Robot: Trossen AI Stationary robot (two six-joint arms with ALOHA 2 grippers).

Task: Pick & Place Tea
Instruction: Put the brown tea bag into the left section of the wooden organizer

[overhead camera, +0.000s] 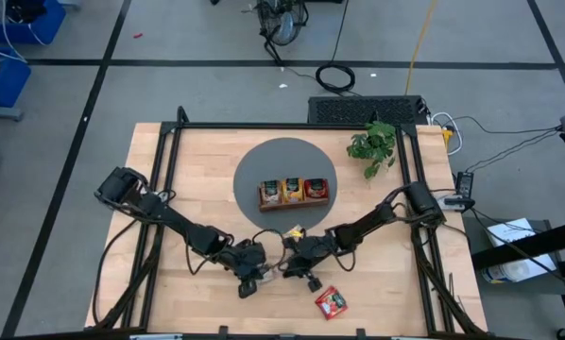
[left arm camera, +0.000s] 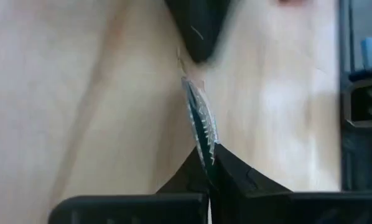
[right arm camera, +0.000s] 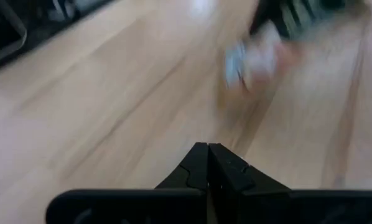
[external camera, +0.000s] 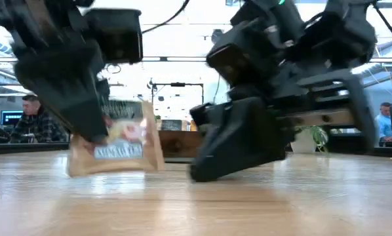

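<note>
Crowded near edge, open flanks around the wooden tray

The wooden tray [overhead camera: 293, 193] sits mid-table on a grey disc [overhead camera: 284, 156]; bare wood lies to its left and far left. Toward the near edge, both grippers [overhead camera: 252, 280] [overhead camera: 297, 269] crowd together, with a red sachet [overhead camera: 331, 301] to their right. A plant [overhead camera: 375, 144] blocks the tray's far right.

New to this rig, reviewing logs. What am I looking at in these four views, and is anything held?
Two dark robot arms work at a wooden table. One camera looks down from above, one sits at table height, and one rides on each wrist. On a grey mat, a wooden tray holds tea sachets. A red sachet lies loose near the front edge; a yellow one lies behind the tools. The left tool is shut on the edge of a tan sachet. The right tool is shut and empty beside it. A plant stands at the back.
</note>
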